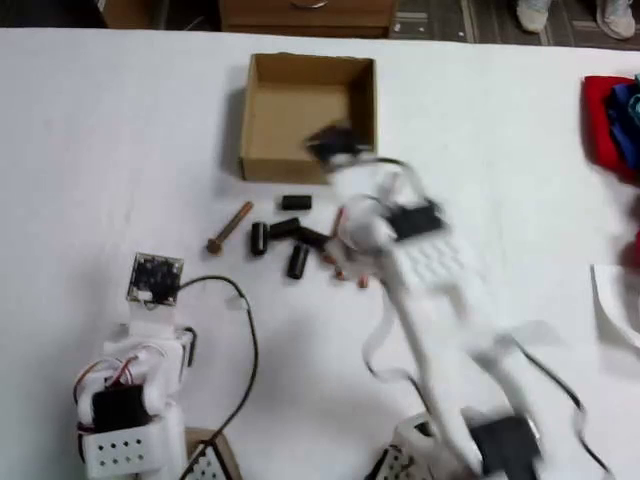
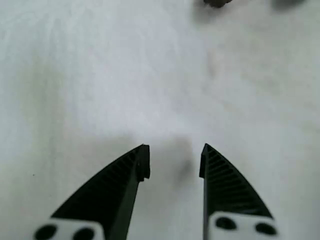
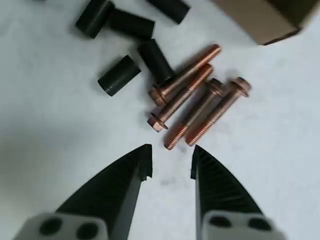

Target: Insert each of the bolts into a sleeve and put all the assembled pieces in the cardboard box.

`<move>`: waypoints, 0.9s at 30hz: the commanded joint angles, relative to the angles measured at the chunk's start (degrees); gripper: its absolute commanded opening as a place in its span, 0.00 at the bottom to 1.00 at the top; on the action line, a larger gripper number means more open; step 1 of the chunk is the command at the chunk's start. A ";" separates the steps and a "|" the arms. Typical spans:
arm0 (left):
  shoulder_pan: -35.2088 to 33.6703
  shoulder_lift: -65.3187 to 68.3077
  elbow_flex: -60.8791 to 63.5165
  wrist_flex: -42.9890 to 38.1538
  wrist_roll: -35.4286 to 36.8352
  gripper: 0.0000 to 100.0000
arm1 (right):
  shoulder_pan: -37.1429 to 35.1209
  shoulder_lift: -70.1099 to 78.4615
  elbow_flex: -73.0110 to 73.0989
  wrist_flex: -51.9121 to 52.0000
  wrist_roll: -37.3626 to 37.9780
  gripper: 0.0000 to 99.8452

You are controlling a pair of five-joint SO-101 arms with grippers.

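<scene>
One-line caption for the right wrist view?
Open right hand poised near four copper bolts lying beside black sleeves, by the cardboard box corner.

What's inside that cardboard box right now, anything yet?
The cardboard box shows a bare brown floor with nothing lying on it. The corner nearest the arms, on the right, is covered by the right arm, so that part cannot be checked.
</scene>
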 commanded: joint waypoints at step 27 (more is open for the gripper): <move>-0.35 -0.26 1.27 -0.88 -0.53 0.19 | -11.12 61.41 -69.27 26.07 -21.45 0.25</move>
